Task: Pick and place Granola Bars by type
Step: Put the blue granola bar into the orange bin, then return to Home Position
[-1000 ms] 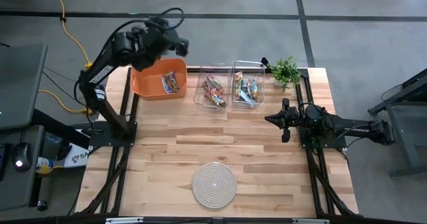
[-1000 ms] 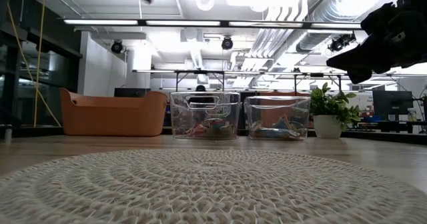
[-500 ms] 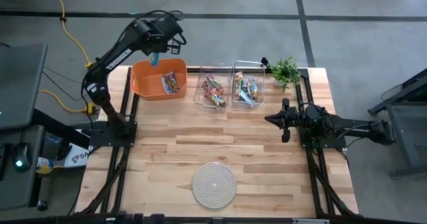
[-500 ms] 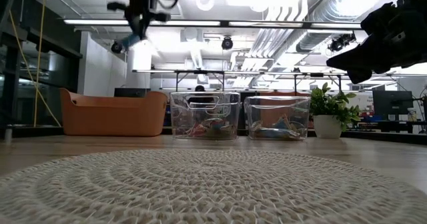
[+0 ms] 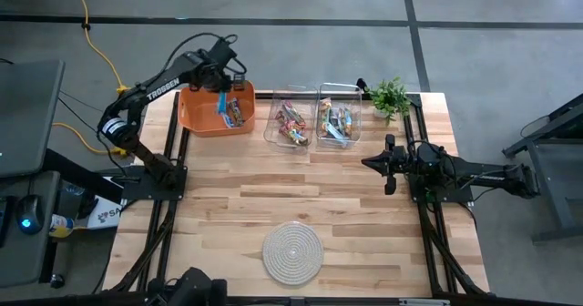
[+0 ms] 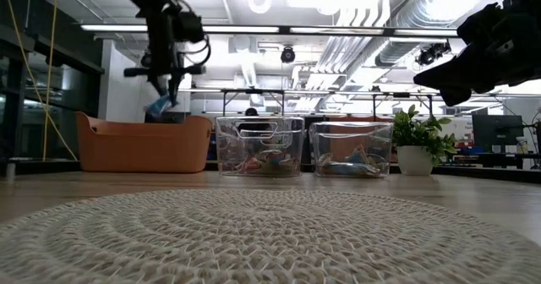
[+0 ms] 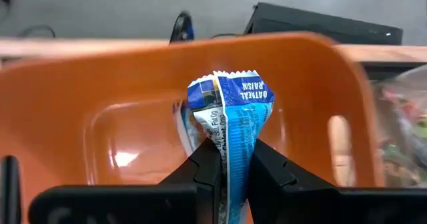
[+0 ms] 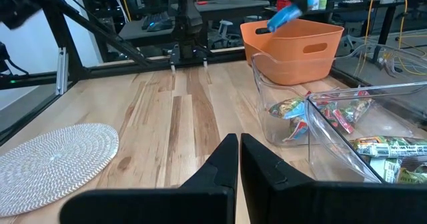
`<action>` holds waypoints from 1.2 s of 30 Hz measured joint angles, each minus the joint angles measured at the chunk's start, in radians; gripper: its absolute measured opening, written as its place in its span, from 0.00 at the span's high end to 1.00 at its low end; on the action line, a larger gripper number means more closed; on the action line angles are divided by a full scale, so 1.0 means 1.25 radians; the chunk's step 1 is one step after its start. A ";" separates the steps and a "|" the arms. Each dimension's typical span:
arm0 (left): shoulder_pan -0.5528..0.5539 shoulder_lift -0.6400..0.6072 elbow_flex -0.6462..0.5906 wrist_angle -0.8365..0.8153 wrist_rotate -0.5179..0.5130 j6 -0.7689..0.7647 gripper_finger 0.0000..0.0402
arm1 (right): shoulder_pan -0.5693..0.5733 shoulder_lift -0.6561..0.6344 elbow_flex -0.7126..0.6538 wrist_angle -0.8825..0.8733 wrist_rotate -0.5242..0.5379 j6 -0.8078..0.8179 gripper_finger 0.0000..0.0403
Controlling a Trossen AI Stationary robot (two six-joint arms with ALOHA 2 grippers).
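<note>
My left gripper [image 5: 221, 94] hangs over the orange bin [image 5: 202, 117] at the table's far left and is shut on a blue-silver granola bar [image 7: 229, 107]. In the low view the bar [image 6: 159, 106] sticks out below the fingers, just above the bin's rim [image 6: 142, 125]. More bars [image 5: 235, 115] lie inside the orange bin. Red-pink bars fill one clear bin [image 5: 291, 122], and greenish and blue ones fill the other [image 5: 337, 120]. My right gripper [image 5: 372, 162] waits shut at the table's right side, touching nothing. My left gripper pinches the blue-silver bar between its two fingers, on the wrapper's flat sides [image 7: 231, 159] partway along its length. The fingers come from above, slanting down, and lie along the bar. The bar's crimped end [image 7: 230, 77] sticks out past the fingertips, clear of the bin.
A small potted plant [image 5: 390, 95] stands at the far right corner. A round coiled rope mat [image 5: 292, 251] lies near the front edge. Bare wood stretches between the bins and the mat.
My left gripper has come down with the blue-silver bar from high behind the table's far edge to just over the orange bin, tipping to point more steeply down. It has stayed shut on the bar.
</note>
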State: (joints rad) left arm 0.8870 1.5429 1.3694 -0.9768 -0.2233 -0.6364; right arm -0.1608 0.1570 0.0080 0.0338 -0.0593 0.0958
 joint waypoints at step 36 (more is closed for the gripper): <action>0.107 -0.034 -0.249 0.295 0.297 0.110 0.52 | 0.000 0.000 0.000 0.000 0.000 0.000 1.00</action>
State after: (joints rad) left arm 1.0210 1.5001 1.0580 -0.6075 0.1477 -0.4993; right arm -0.1608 0.1568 0.0082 0.0338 -0.0593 0.0959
